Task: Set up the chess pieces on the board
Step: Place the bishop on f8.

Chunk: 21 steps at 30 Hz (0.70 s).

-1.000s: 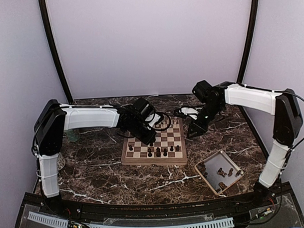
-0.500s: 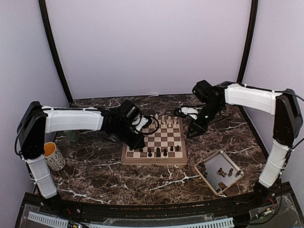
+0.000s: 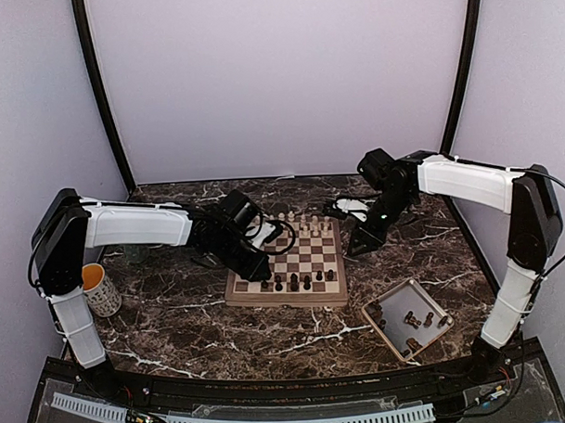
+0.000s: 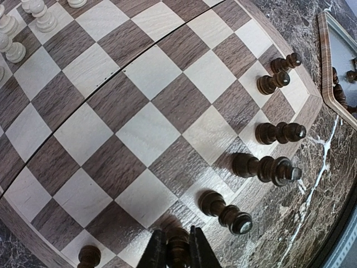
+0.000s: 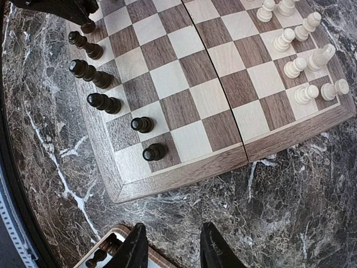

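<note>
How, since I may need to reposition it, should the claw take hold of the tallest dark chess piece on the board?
Grip the tallest dark piece by its slim upper stem, descending from straight above. It stands upright with neighbours on both sides in the row, so squeeze front-to-back, where an empty square and the board rim leave room.

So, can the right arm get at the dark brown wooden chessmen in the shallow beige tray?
Probably yes: its pincer hangs open and empty, with nothing between it and the tray's chessmen.
</note>
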Each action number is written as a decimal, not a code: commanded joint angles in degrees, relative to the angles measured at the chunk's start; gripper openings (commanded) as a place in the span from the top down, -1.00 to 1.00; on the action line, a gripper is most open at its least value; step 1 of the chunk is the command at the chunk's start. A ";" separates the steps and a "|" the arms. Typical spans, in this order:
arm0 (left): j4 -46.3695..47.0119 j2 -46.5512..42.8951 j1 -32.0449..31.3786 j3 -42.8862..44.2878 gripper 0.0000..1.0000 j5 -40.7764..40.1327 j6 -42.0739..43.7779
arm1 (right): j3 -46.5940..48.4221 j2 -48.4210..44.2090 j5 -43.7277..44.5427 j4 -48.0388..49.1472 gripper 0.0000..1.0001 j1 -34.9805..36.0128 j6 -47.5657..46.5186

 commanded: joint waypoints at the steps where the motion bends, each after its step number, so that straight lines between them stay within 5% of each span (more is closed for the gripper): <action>1: 0.79 -0.50 -0.24 0.24 0.73 1.69 -0.51 | 1.40 0.49 -0.88 -0.05 0.34 0.04 -0.45; 21: 0.07 0.08 -0.69 -0.51 0.36 -0.06 -0.81 | 1.17 -0.01 -1.00 -0.34 0.34 0.05 -0.63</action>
